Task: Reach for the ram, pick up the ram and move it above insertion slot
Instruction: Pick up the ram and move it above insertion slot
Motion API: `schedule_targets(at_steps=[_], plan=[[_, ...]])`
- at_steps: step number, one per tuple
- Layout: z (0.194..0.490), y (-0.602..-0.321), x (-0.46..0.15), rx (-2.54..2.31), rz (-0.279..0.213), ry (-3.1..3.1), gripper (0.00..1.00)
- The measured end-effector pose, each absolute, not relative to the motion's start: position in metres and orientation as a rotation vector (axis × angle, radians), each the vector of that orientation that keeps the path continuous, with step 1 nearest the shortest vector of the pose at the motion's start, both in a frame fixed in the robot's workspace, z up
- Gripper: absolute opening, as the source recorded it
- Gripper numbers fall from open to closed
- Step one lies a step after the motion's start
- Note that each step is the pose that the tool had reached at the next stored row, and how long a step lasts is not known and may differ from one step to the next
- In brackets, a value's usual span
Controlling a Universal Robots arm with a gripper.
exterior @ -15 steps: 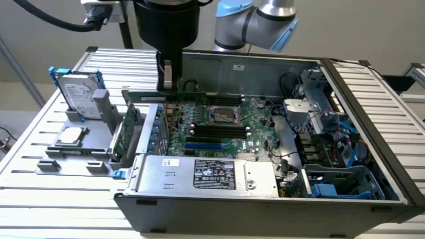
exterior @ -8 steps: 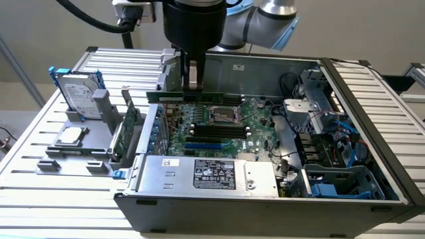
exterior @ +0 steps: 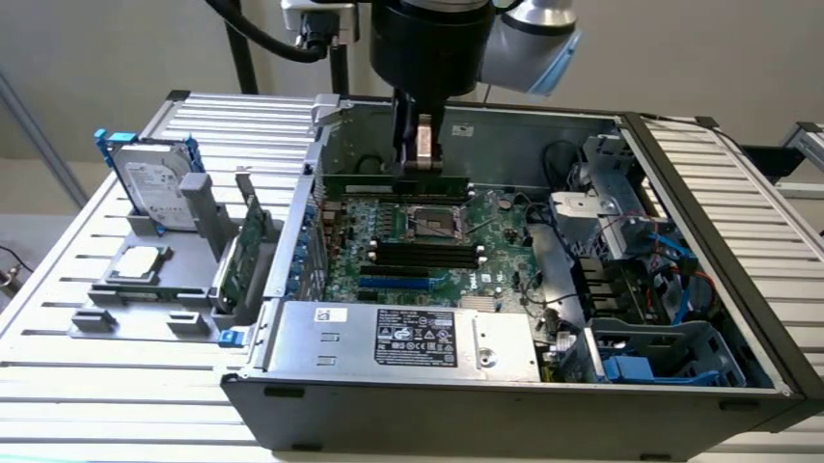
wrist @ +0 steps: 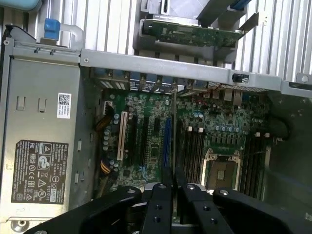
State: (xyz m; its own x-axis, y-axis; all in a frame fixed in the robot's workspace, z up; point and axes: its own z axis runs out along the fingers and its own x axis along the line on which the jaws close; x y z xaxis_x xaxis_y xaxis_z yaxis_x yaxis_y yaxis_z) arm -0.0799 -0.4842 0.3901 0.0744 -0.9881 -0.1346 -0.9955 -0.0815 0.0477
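We see the open computer case (exterior: 721,289) on the slatted worktop (exterior: 77,289), with the motherboard (exterior: 425,231) exposed inside it. Our gripper (exterior: 423,166) hangs over the board's middle, and the fingers (wrist: 163,195) are closed narrowly on the ram (exterior: 393,182), which they hold by its upper edge. The stick's long axis runs level, crosswise to the fingers, and most of its length reaches out to the exterior view's left of them. In the wrist view the ram (wrist: 174,141) shows edge-on as a thin line running straight out from between the fingers. The black insertion slot (exterior: 423,253) lies below and farther from the power supply (exterior: 399,338), and its long axis looks parallel to the stick's.
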Motion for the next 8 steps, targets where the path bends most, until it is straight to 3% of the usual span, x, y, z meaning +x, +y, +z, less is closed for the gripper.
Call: schedule_targets(at_steps=[8], plan=[[0.39,-0.466,-0.064,-2.265,0.196,2.094,0.14]])
